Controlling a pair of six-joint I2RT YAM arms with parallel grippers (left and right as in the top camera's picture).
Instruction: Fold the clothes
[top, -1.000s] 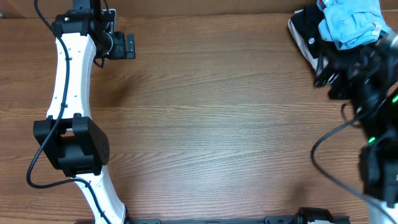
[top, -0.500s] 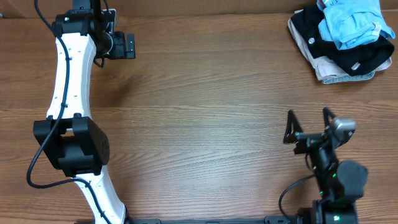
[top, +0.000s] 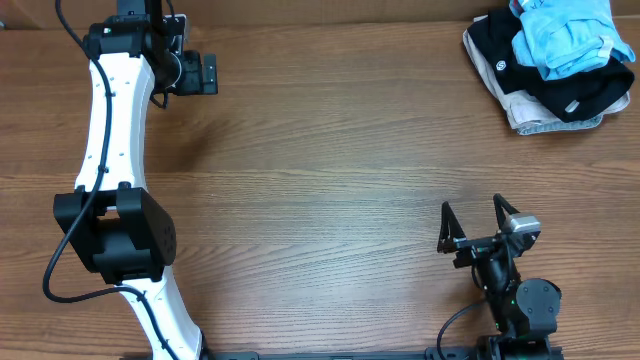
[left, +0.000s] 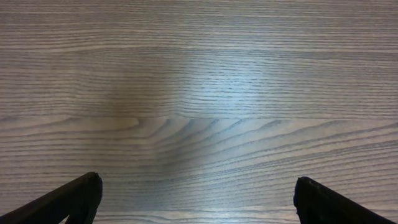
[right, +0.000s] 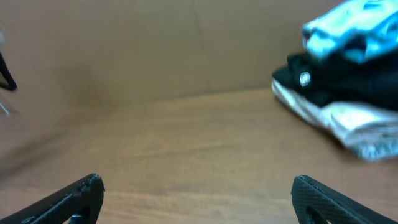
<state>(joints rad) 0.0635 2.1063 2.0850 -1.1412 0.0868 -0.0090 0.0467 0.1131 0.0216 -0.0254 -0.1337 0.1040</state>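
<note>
The light sky-blue T-shirt (top: 562, 38) lies crumpled on top of a pile at the table's far right corner; it also shows in the right wrist view (right: 348, 31). My right gripper (top: 471, 215) is open and empty, near the front right of the table, far from the shirt. In its wrist view (right: 198, 186) the fingers are wide apart over bare wood. My left gripper (top: 208, 73) is at the far left of the table. In its wrist view (left: 198, 190) the fingers are wide apart and empty over bare wood.
Under the blue shirt lie a black garment with white round logos (top: 500, 60) and a white/beige folded garment (top: 545, 122). The wooden table (top: 330, 180) lies between the arms. A brown wall (right: 124, 43) stands behind the table.
My right arm has pulled back from the pile at the far right corner to the front right of the table, empty. The left arm has not moved.
</note>
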